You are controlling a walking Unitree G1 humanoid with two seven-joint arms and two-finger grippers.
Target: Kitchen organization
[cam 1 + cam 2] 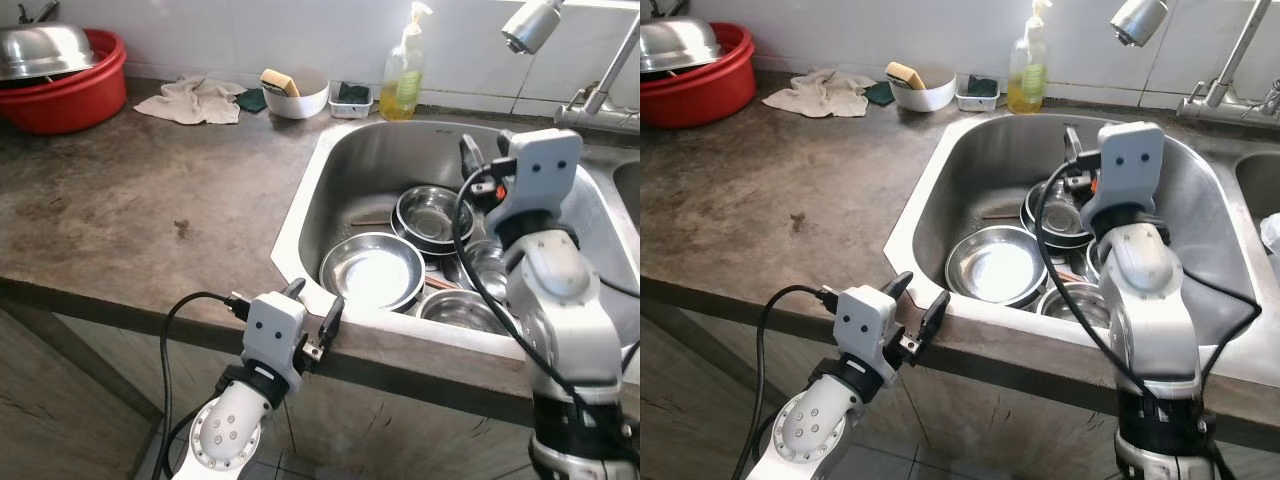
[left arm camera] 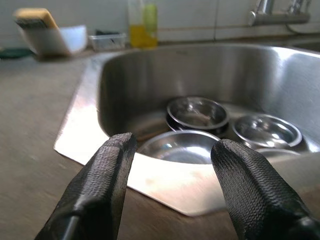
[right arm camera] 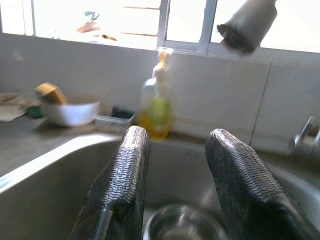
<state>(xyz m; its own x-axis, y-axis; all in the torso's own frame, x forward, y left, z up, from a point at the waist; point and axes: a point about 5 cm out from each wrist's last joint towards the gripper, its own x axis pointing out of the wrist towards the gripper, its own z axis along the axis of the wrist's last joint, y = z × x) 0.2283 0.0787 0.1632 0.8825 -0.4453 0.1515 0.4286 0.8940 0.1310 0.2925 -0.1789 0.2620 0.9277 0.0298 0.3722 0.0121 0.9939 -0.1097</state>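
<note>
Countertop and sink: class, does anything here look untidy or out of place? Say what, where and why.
Two things. Steel bowls lie piled in the sink, overlapping and tilted rather than stacked. A crumpled cloth lies loose on the counter near the red basin. The dish soap bottle stands upright; nothing looks spilled.

Head eyes look down on the sink (image 1: pixel 330 160); both wrist views face it, close.
</note>
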